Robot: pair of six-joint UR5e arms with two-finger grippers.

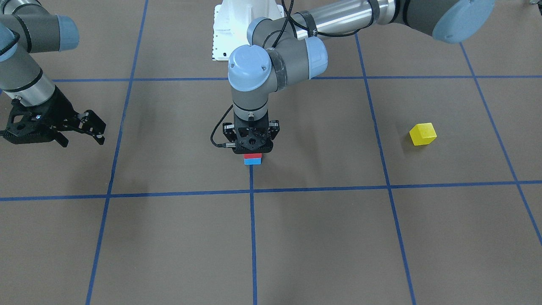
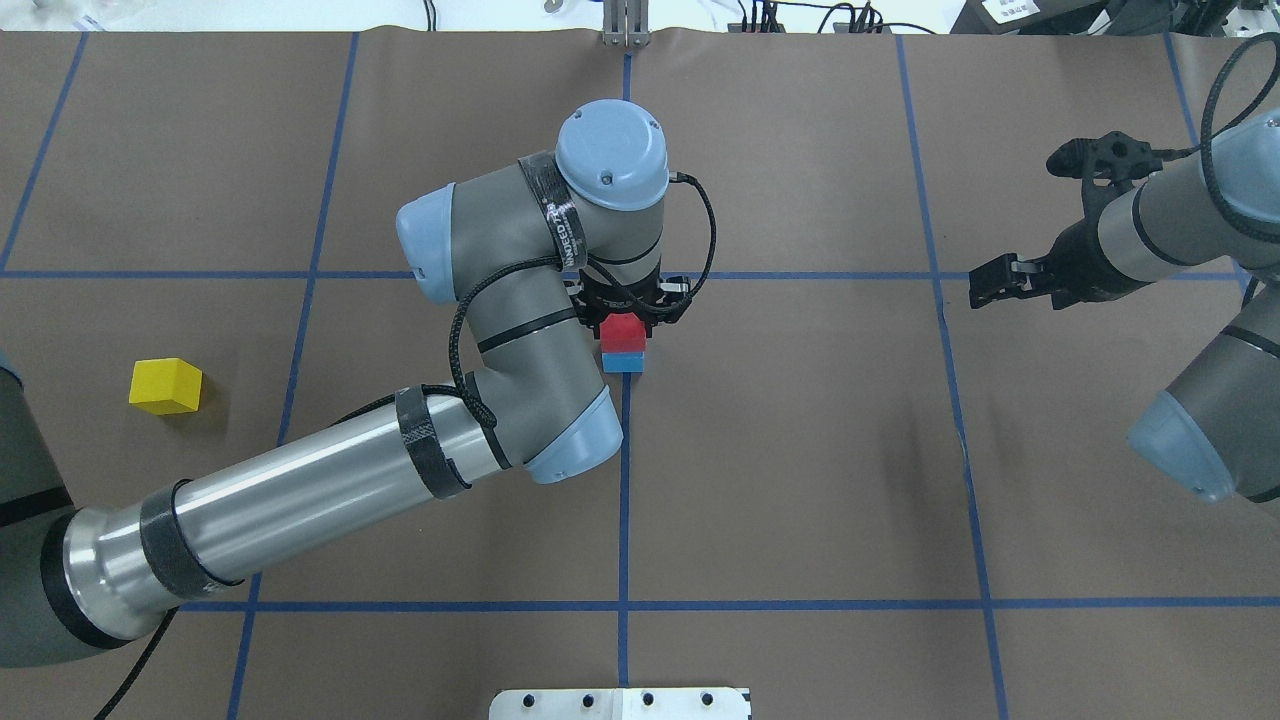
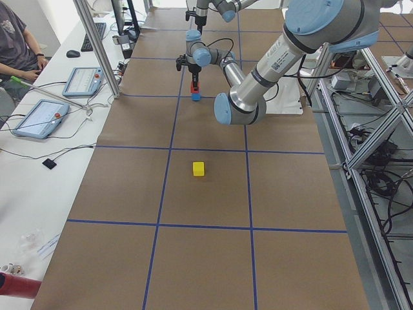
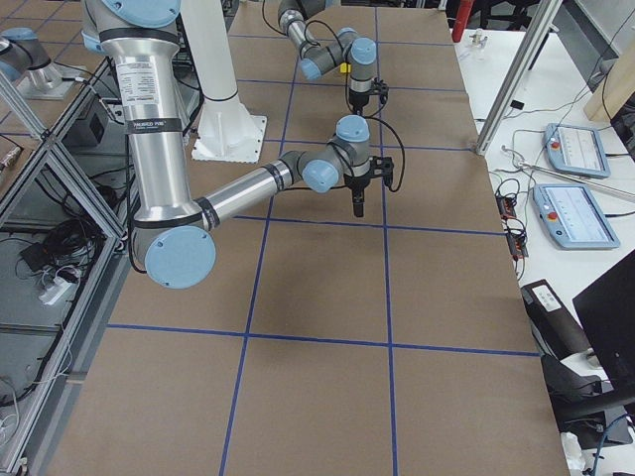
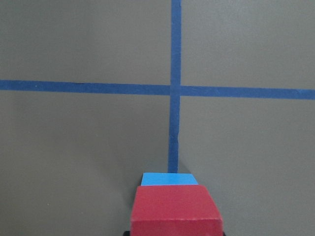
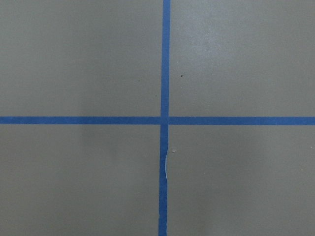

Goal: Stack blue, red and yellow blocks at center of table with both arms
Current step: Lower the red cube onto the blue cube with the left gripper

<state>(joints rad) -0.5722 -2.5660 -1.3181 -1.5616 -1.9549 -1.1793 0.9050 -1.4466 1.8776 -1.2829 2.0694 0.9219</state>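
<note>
At the table's centre the red block (image 1: 253, 156) is held just above the blue block (image 1: 253, 161). My left gripper (image 1: 253, 151) points straight down over them, shut on the red block (image 2: 622, 329). The left wrist view shows the red block (image 5: 174, 210) close up, with an edge of the blue block (image 5: 168, 179) under it beside a tape crossing. The yellow block (image 2: 166, 386) lies alone on the table (image 2: 800, 450), far out on my left side. My right gripper (image 1: 80, 134) hangs open and empty, well off to my right of the red and blue blocks.
The white pedestal base (image 1: 237, 25) stands at the robot's edge of the table. In the exterior left view a person (image 3: 16, 45) sits at a side bench with tablets (image 3: 42, 117) and cables. Blue tape lines (image 6: 164, 120) cross under the right wrist.
</note>
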